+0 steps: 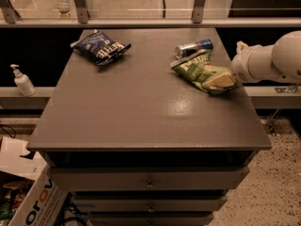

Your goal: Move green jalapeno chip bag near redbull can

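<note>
The green jalapeno chip bag lies on the dark table near its right edge, its upper left corner close to the redbull can. The redbull can lies on its side just behind the bag, silver top pointing left. My gripper is at the end of the white arm, which reaches in from the right. It sits at the bag's right end, partly hidden behind it.
A dark blue chip bag lies at the table's back left. The table's right edge runs just to the right of the green bag. A soap dispenser stands on the left ledge. A cardboard box sits on the floor at lower left.
</note>
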You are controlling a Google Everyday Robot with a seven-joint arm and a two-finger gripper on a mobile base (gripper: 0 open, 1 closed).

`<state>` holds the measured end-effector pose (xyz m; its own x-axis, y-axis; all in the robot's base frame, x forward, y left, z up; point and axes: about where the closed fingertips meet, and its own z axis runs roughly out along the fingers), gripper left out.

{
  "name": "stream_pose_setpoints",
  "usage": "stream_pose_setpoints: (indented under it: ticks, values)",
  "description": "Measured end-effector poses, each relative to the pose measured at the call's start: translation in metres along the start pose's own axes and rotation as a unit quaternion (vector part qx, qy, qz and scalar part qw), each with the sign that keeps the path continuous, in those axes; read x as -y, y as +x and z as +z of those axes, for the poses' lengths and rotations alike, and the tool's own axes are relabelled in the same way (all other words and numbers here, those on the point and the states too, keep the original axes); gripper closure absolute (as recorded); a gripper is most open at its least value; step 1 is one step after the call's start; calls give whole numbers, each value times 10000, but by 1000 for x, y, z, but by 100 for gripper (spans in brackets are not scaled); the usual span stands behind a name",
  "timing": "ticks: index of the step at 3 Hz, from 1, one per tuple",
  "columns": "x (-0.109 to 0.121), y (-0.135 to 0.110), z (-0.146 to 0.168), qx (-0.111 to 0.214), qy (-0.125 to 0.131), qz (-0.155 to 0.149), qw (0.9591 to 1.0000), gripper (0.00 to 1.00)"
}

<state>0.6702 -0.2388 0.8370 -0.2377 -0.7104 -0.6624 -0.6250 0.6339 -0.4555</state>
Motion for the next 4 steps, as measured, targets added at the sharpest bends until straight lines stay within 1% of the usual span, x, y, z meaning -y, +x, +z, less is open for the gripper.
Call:
stream_pose_setpoints:
  ticks: [2, 3, 4]
  values:
    - [1, -2, -2, 1, -1, 1, 10000, 0]
    - [15, -3, 0, 269, -60, 433, 9987, 0]
    - [39, -23, -6, 644, 34, 817, 9946, 0]
